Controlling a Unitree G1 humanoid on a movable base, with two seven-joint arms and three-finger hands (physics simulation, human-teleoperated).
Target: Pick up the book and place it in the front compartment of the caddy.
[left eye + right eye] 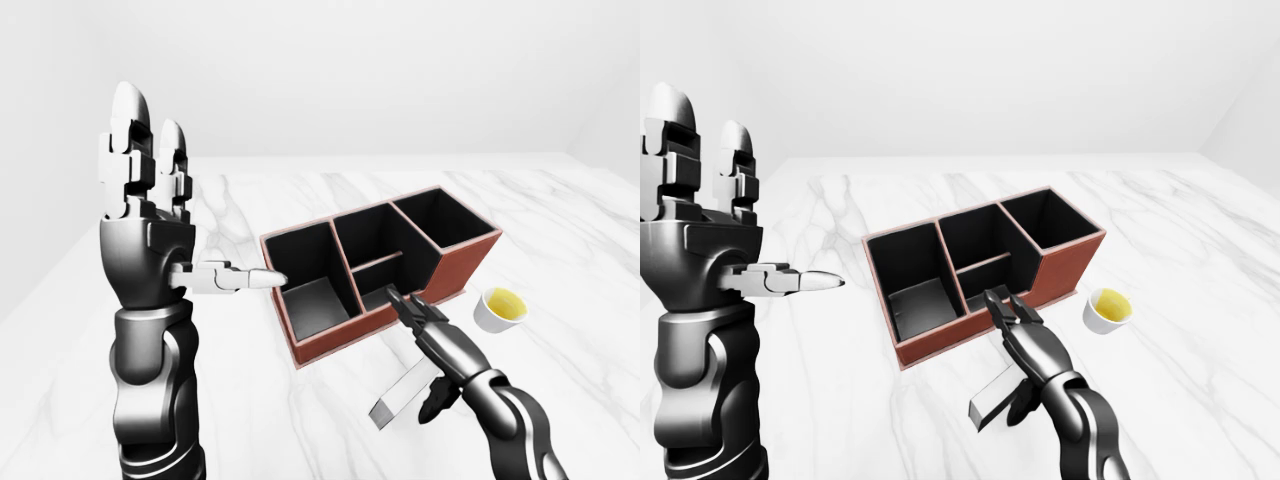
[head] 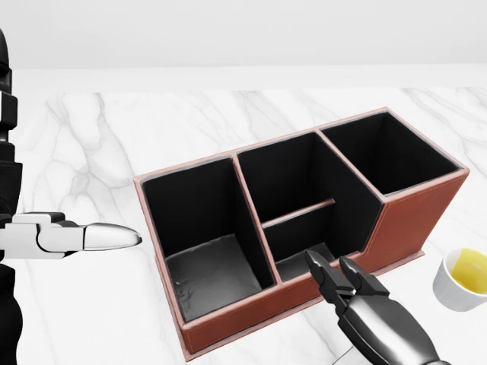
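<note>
The brown caddy [image 1: 330, 346] with black compartments stands on the white marble table at the middle of the left-eye view. My right hand [image 1: 418, 352] is just below the caddy's near wall, its fingers [image 2: 335, 277] stretched toward the caddy. A thin grey book [image 1: 398, 397] lies on the table partly under the hand, not yet gripped. My left hand [image 1: 170, 220] is raised upright at the left, open and empty, its thumb [image 2: 99, 238] pointing at the caddy's left end.
A small white cup [image 1: 500, 308] of yellow liquid stands on the table [image 1: 560, 210] right of the caddy, close to my right arm. The table's far edge runs across the top, with a pale wall behind it.
</note>
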